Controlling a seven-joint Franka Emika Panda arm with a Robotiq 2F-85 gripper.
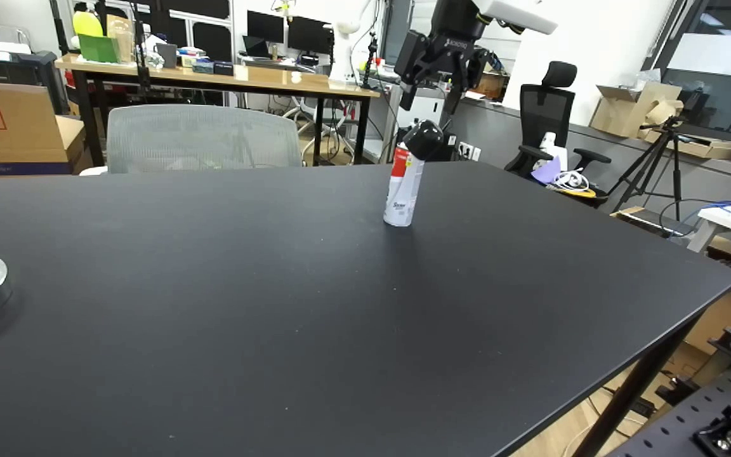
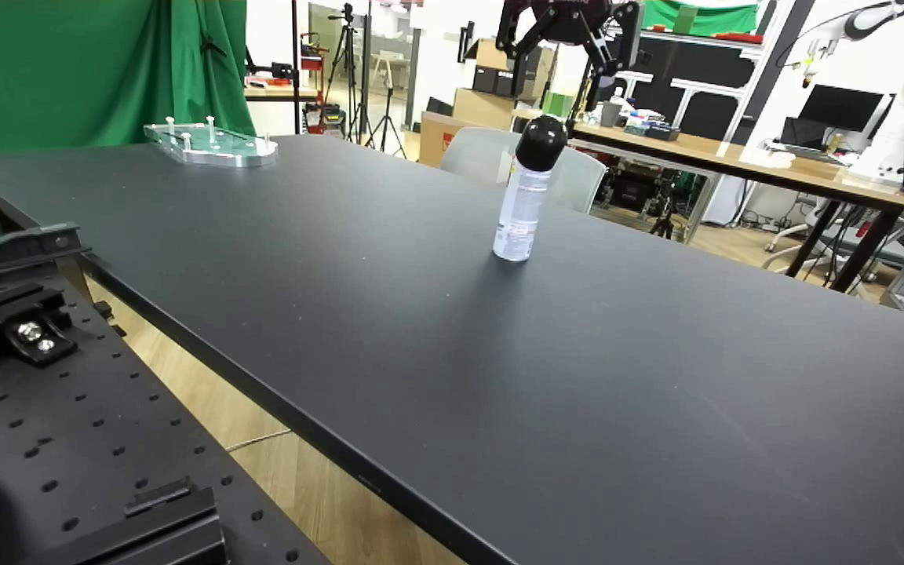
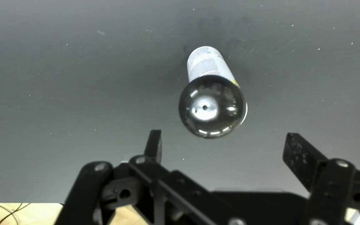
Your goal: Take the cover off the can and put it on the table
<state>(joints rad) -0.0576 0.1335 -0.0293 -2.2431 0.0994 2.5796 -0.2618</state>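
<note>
Apparently nothing done yet: cap (image 3: 212, 107) seated on can (image 3: 204, 62), can upright on bench (image 3: 73, 125); gripper (image 3: 224, 135) wide, empty, toward five o'clock of cap, wrist view. Remaining: grasp, lift, set down.

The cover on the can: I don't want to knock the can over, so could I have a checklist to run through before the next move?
1. Is the cover on the can? Ok; it caps the top.
2. Is the can standing on the table? Ok; it is on its base in both exterior views.
3. Are the jaws open? Ok; they stand well apart in the wrist view.
4. Are the jaws around the cover? Not ok; in the wrist view it sits mostly beyond them.
5. Is the cover loose enough to lift off? Cannot tell.
</note>
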